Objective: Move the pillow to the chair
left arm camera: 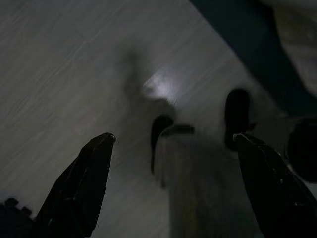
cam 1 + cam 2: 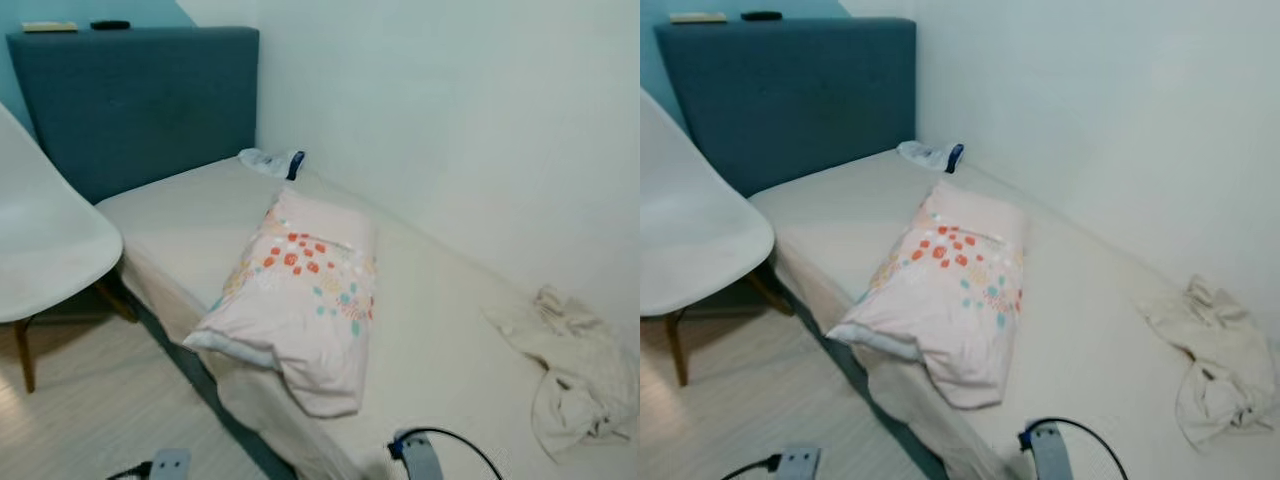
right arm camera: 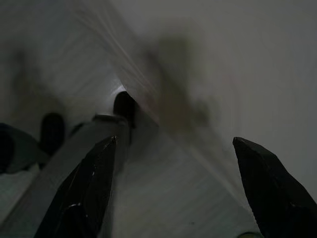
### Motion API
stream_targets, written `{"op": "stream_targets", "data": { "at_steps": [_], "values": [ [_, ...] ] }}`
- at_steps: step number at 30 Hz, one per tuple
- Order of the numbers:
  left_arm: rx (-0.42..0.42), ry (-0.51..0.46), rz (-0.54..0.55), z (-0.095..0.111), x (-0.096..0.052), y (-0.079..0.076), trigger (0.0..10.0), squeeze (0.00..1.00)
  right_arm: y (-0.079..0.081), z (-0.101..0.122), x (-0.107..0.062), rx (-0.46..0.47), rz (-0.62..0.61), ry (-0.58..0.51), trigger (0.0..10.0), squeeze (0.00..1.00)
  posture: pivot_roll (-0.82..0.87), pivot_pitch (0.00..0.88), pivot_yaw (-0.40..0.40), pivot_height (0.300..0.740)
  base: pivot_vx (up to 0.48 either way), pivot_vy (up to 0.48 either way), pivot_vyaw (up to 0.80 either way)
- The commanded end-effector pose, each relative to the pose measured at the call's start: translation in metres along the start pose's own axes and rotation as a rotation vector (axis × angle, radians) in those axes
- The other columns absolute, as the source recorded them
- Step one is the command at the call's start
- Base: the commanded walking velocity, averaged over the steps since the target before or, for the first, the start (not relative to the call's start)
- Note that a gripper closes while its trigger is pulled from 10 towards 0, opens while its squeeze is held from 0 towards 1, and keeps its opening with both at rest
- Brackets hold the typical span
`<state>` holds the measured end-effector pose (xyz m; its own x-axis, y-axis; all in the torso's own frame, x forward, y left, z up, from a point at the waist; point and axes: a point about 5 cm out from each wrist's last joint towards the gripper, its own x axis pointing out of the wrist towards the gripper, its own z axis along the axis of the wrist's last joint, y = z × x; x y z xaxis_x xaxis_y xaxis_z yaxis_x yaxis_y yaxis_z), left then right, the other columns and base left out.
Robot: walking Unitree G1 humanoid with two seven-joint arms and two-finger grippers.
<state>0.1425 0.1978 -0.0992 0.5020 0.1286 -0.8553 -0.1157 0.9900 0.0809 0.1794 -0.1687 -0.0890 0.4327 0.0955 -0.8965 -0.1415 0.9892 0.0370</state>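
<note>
Fingers spread on both idle grippers; soft floral pink pillow [image 2: 300, 300] overhangs near bed edge [image 2: 160, 290], may slide off.

A bed [image 2: 440, 340] with a cream sheet runs from the upper centre of the frame down to the lower right, a teal headboard [image 2: 140, 100] at its far end. On it, mid-frame, lies a pale pillow [image 2: 300, 300] printed with orange and teal flowers, overhanging the near edge. A crumpled cream cloth [image 2: 575, 370] lies at the right, and a small white and dark blue bundle [image 2: 272, 161] near the headboard.
</note>
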Motion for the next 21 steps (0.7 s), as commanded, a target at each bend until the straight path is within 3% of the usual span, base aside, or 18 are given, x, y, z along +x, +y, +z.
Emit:
{"op": "stream_targets", "data": {
  "at_steps": [1, 9, 19, 21],
  "values": [
    [-0.007, 0.004, 0.001, -0.0003, 0.0001, -0.0006, 10.0, 0.0, -0.0024, 0.0019, -0.0005, 0.017, 0.002, -0.016, 10.0, 0.0, 0.19, 0.0, -0.125, 0.74, 0.0, 0.0, 0.0],
    [-0.015, 0.011, 0.012, -0.0036, -0.0006, 0.0021, 10.0, 0.0, 0.004, 0.0033, -0.0002, 0.008, 0.08, -0.032, 10.0, 0.0, 0.19, 0.0, -0.127, 0.74, 0.0, 0.0, 0.0],
    [-0.02, 0.021, 0.012, -0.0083, -0.0016, 0.0017, 10.0, 0.0, 0.0036, -0.0024, -0.0006, -0.022, 0.085, -0.02, 10.0, 0.0, 0.19, 0.0, -0.127, 0.74, 0.0, 0.0, 0.76],
    [-0.019, 0.02, 0.011, -0.0082, -0.0016, 0.0015, 10.0, 0.0, 0.0014, -0.0031, -0.0008, -0.038, 0.064, -0.019, 10.0, 0.0, 0.18, 0.0, -0.125, 0.74, 0.0, 0.0, 0.0]
  ]
}}
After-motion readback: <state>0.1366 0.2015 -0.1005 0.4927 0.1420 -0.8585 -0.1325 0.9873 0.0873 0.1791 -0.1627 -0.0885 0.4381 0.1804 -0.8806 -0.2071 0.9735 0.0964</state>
